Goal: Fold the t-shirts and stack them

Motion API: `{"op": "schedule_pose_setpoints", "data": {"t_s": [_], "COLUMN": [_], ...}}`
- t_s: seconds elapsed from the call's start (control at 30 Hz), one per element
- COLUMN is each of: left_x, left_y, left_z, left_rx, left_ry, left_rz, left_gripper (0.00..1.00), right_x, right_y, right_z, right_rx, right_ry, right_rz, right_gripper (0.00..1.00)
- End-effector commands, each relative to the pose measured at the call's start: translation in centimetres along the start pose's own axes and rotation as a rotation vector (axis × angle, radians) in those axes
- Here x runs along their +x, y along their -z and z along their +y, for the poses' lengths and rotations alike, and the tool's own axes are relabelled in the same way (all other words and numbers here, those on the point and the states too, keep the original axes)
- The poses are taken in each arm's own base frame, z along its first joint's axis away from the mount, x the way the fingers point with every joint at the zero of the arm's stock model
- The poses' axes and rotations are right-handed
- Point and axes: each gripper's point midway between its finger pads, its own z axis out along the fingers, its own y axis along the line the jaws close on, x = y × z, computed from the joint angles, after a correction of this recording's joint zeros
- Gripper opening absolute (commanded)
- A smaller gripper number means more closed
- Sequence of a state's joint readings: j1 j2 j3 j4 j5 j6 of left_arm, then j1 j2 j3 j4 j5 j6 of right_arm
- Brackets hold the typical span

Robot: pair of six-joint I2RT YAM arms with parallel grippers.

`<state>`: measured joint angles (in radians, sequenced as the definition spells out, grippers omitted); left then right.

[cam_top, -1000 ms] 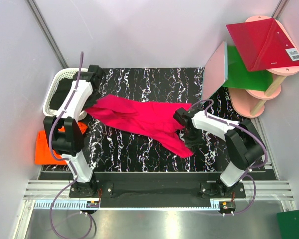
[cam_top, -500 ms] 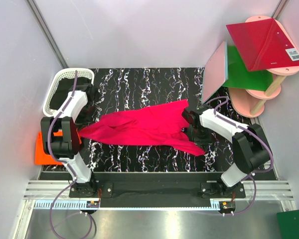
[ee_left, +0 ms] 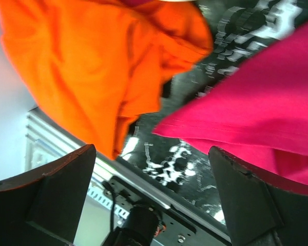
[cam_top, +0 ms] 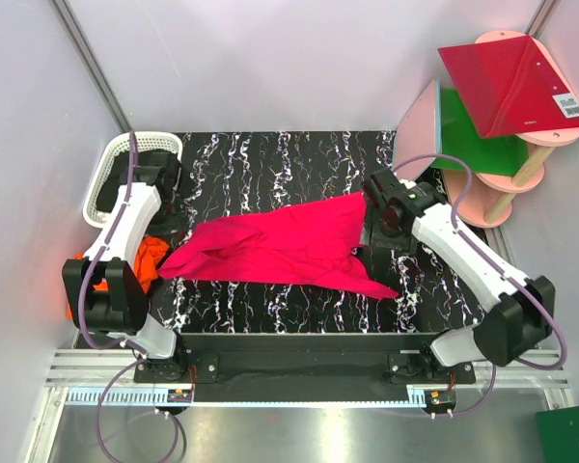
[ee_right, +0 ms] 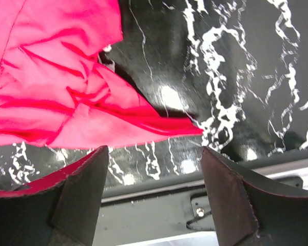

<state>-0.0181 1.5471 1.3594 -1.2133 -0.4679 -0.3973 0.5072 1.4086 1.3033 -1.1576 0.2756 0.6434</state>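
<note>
**Both pincers above the spread garment.** The left pincer (ee_left: 150, 154) was seen with its jaws spread wide and nothing between them. Directly beneath it lay the left end of the hot pink t-shirt (ee_left: 267, 102). Close beside that lay the crumpled orange t-shirt (ee_left: 82, 66), with a narrow strip of table showing between the two. The right pincer (ee_right: 154, 154) was likewise held wide and empty, and the creased right corner of the pink cloth lay under it on the marbled table (ee_right: 246, 77). Two risks were judged from this state. If the left pincer were lowered slightly off its mark, orange cloth might be pinched together with pink, because the two lie so near. A fold begun over the uneven, wrinkled right corner would probably come out skewed. The overhead view alone showed the whole slanted outline of the pink shirt, the white basket (cam_top: 101, 178) beyond the left pincer, and the red panel (cam_top: 511, 82) and green panel (cam_top: 473, 140) beyond the right one. Only the wrist views showed the gap between the shirts, the fine creases and the spread of the jaws.
</note>
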Motion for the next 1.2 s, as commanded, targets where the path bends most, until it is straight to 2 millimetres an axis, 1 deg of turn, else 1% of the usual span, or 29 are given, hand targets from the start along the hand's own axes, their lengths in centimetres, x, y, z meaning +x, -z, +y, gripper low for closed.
{"op": "schedule_pose_setpoints", "data": {"t_s": [0.0, 0.03, 0.13, 0.2, 0.23, 0.3, 0.4, 0.43, 0.57, 0.6, 0.63, 0.67, 0.7, 0.73, 0.77, 0.87, 0.9, 0.97, 1.0, 1.07, 1.1, 1.17], "left_x": [-0.7, -0.4, 0.4, 0.7, 0.9, 1.2, 1.5, 1.6, 1.8, 2.0, 2.0, 2.0, 2.1, 2.2, 2.2, 2.4, 2.5, 2.8, 2.8, 3.1, 3.1, 3.4], "left_y": [1.1, 1.2, 1.3, 1.3, 1.4, 1.5, 1.5, 1.5, 1.4, 1.3, 1.2, 1.1, 1.0, 0.9, 0.9, 0.7, 0.7, 0.5, 0.4, 0.1, 0.1, 0.0], "left_z": [-3.4, -4.3, -5.4, -5.8, -6.1, -6.5, -6.6, -6.7, -6.6, -6.6, -6.6, -6.6, -6.6, -6.6, -6.6, -6.6, -6.6, -6.9, -7.0, -7.4, -7.5, -8.0], "left_rx": [0.113, 0.120, 0.127, 0.132, 0.134, 0.142, 0.139, 0.138, 0.132, 0.128, 0.125, 0.122, 0.118, 0.115, 0.114, 0.110, 0.110, 0.110, 0.112, 0.112, 0.112, 0.113], "left_ry": [-0.034, -0.062, -0.093, -0.102, -0.114, -0.126, -0.141, -0.147, -0.159, -0.161, -0.165, -0.165, -0.169, -0.172, -0.173, -0.174, -0.175, -0.180, -0.182, -0.193, -0.193, -0.204], "left_rz": [-0.033, -0.032, -0.027, -0.026, -0.027, -0.023, -0.024, -0.024, -0.021, -0.017, -0.015, -0.016, -0.012, -0.010, -0.008, -0.003, -0.001, 0.007, 0.008, 0.016, 0.015, 0.017], "left_gripper": [0.99, 0.99, 0.99, 0.99, 0.99, 0.99, 0.99, 0.99, 0.99, 0.99, 0.99, 0.99, 0.99, 0.99, 0.99, 0.99, 0.99, 0.99, 0.99, 0.99, 0.99, 0.99], "right_x": [-1.0, -0.7, -1.2, -2.0, -2.0, -2.6, -2.9, -2.6, -3.1, -3.1, -2.7, -2.9, -2.4, -2.4, -2.7, -3.6, -4.4, -5.4, -6.1, -7.2, -8.0, -9.7], "right_y": [-3.8, -5.2, -7.1, -7.8, -8.3, -8.9, -10.4, -11.2, -13.1, -13.5, -14.5, -14.7, -15.4, -15.5, -15.3, -13.6, -12.3, -10.9, -9.4, -7.7, -6.2, -3.8], "right_z": [2.3, 2.7, 4.0, 4.9, 5.3, 6.0, 6.5, 6.6, 7.9, 8.3, 8.4, 8.7, 9.2, 9.3, 9.6, 10.1, 10.3, 10.2, 10.2, 10.1, 10.0, 10.0], "right_rx": [-0.011, 0.011, 0.005, -0.013, -0.014, -0.024, -0.013, -0.002, -0.038, -0.050, -0.041, -0.045, -0.059, -0.058, -0.067, -0.113, -0.135, -0.150, -0.174, -0.191, -0.214, -0.237], "right_ry": [0.041, 0.048, 0.048, 0.040, 0.043, 0.038, 0.054, 0.059, 0.052, 0.051, 0.056, 0.056, 0.064, 0.056, 0.049, 0.031, 0.023, 0.012, 0.004, -0.004, -0.016, -0.026], "right_rz": [0.015, 0.045, 0.050, 0.036, 0.045, 0.032, 0.035, 0.049, 0.044, 0.049, 0.069, 0.071, 0.100, 0.102, 0.096, 0.062, 0.032, -0.009, -0.044, -0.092, -0.130, -0.202], "right_gripper": [0.76, 0.75, 0.73, 0.73, 0.72, 0.72, 0.72, 0.72, 0.72, 0.71, 0.70, 0.66, 0.43, 0.00, 0.00, 0.00, 0.00, 0.00, 0.00, 0.00, 0.00, 0.00]}}
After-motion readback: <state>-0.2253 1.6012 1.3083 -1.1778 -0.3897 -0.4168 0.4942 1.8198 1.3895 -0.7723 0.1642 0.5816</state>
